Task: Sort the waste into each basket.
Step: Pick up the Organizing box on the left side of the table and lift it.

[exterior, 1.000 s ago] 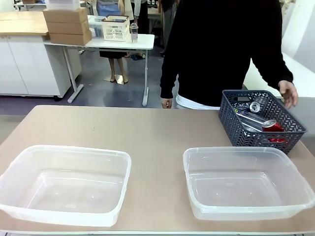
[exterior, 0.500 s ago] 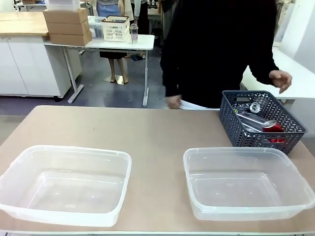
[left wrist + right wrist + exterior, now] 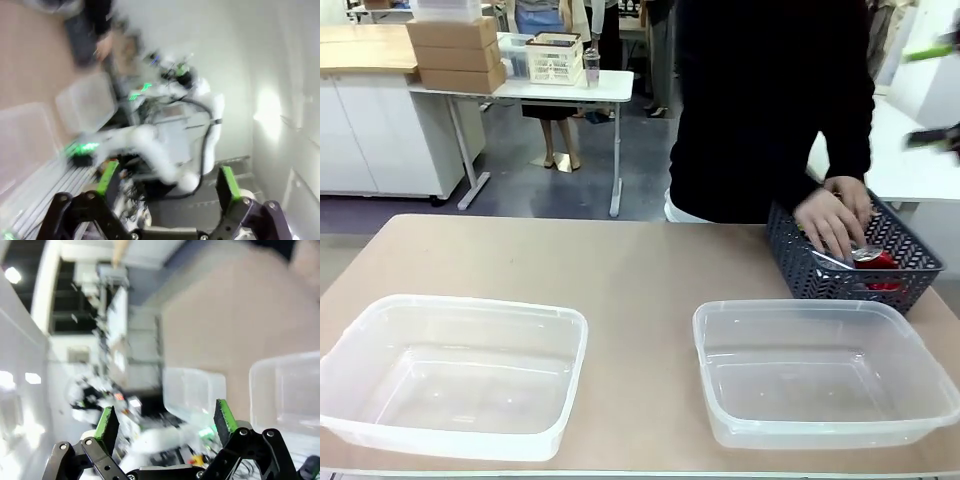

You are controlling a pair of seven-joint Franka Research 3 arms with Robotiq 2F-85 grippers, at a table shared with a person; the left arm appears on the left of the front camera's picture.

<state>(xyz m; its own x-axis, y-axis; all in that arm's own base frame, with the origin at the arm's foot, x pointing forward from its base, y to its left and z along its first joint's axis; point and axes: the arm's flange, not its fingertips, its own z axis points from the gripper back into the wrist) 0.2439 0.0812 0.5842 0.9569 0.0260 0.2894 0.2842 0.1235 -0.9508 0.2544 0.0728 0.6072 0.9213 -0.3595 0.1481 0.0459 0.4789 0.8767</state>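
A dark blue-grey openwork basket (image 3: 800, 268) stands at the table's far right, and both of the person's hands (image 3: 835, 215) reach into it. A crushed red can (image 3: 880, 262) with a silver top shows beside the fingers; the rest of the waste is hidden by the hands. Two clear tubs lie near my edge, one on the left (image 3: 455, 375) and one on the right (image 3: 820, 370), each with nothing in it. Blurred green-tipped fingers (image 3: 932, 50) show at the upper right edge. My left gripper (image 3: 169, 172) and my right gripper (image 3: 165, 412) are open, holding nothing, high off the table.
The tan table (image 3: 630, 260) is bare between the tubs and the person. The right wrist view looks down on the table (image 3: 215, 315) and the two tubs (image 3: 192, 390). The left wrist view is blurred, with the other white arm (image 3: 150, 145) crossing it.
The person has brought both hands down into the dark basket. Blurred green-tipped fingers have appeared at the front view's upper right edge. The tubs have not moved.
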